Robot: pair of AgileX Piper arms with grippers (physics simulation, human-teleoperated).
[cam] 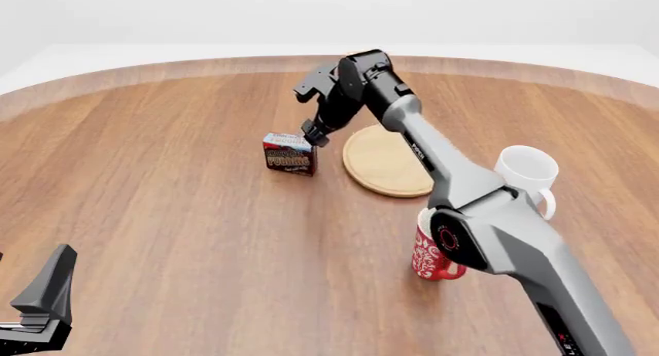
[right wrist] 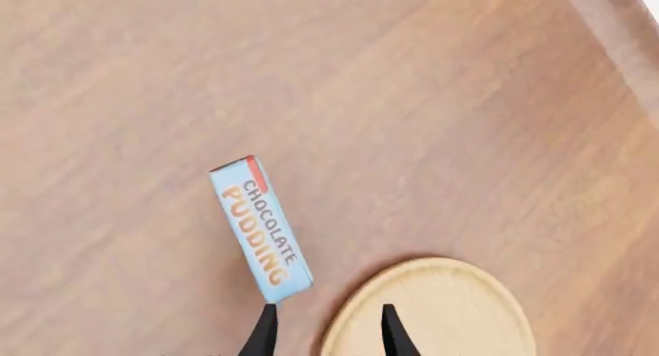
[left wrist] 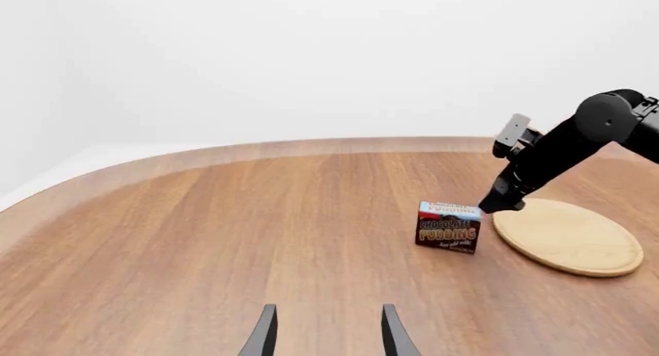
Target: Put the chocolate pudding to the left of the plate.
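The chocolate pudding is a small brown carton with a light blue top. It stands upright on the table just left of the plate, a flat round tan wooden disc, with a small gap between them. It also shows in the left wrist view and from above in the right wrist view. My right gripper hovers just above the carton's plate-side end, open and holding nothing. My left gripper is open and empty, low at the near left, far from the carton.
A white mug stands right of the plate. A red patterned mug stands nearer, partly behind my right arm. The curved table edge runs along the far side.
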